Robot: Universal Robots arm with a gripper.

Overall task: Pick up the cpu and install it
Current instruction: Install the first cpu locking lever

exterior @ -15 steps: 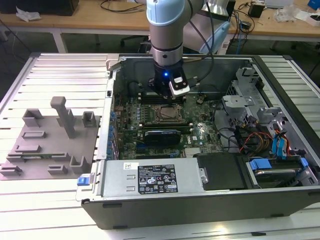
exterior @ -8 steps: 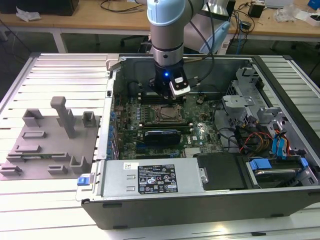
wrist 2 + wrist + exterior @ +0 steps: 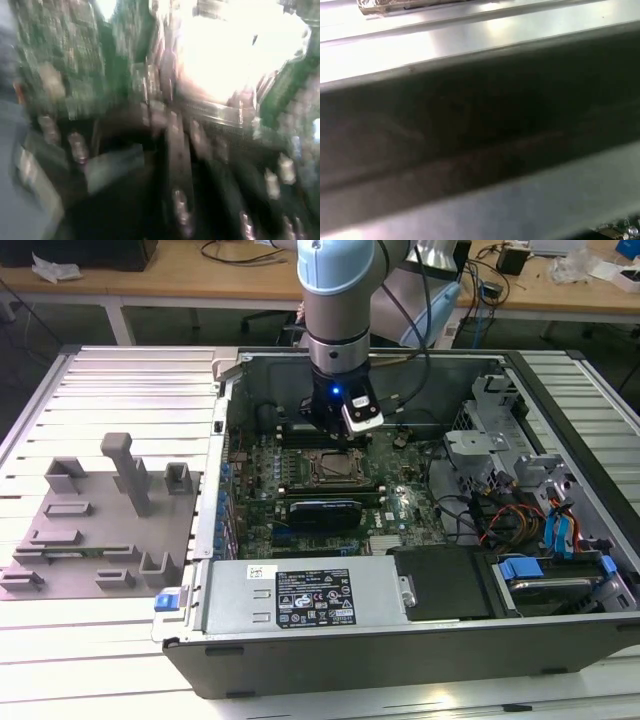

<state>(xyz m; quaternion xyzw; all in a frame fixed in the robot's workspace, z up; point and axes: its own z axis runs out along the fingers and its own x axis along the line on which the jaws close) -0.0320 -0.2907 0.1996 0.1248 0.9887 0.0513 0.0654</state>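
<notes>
Robotics lab, opened computer case (image 3: pixel 400 540), cluttered workbenches (image 3: pixel 180 285)

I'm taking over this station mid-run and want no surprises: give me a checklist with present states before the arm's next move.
1. Arm inside the open computer case: ok, the gripper hangs over the motherboard.
2. Gripper close to the socket: ok, just above it in the exterior view.
3. Socket frame open: cannot tell.
4. Cpu held or seated: not held; seated, cannot tell.
5. Fixture plate out of the arm's way: ok, it lies outside the case at the exterior view's left.
</notes>
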